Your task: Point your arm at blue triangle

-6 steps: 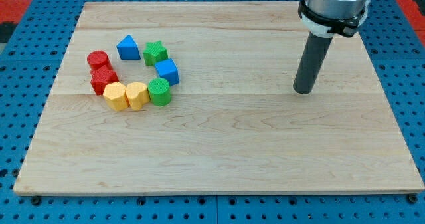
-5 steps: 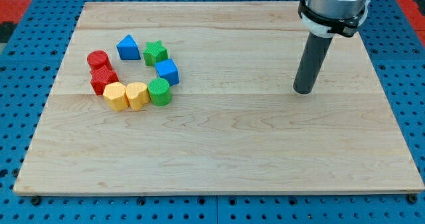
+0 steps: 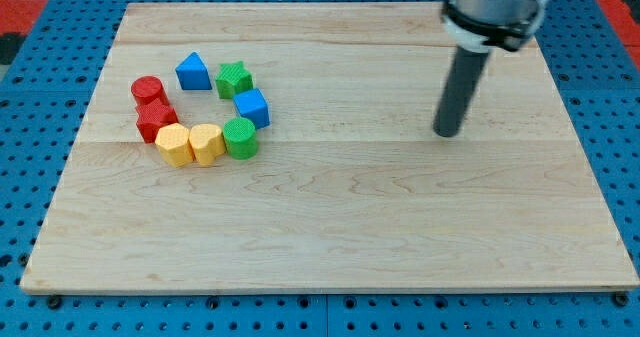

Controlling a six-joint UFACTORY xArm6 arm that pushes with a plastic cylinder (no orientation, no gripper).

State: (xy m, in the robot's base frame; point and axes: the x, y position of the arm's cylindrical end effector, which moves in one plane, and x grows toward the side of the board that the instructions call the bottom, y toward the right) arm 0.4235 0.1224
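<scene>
The blue triangle [image 3: 193, 72] lies on the wooden board [image 3: 330, 227] at the upper left, at the top of a ring of blocks. My tip [image 3: 447, 134] rests on the board far to the view's right of it, touching no block. The ring also holds a green star [image 3: 234, 79], a blue cube [image 3: 252, 107], a green cylinder [image 3: 240, 137], two yellow blocks [image 3: 206, 143] [image 3: 173, 144], a red block [image 3: 155, 120] and a red cylinder [image 3: 148, 90].
The board lies on a blue pegboard surface [image 3: 30, 127] that shows all round it. The arm's grey body [image 3: 495, 7] hangs over the board's upper right.
My tip has moved a little to the view's left and slightly up. The blocks have not moved.
</scene>
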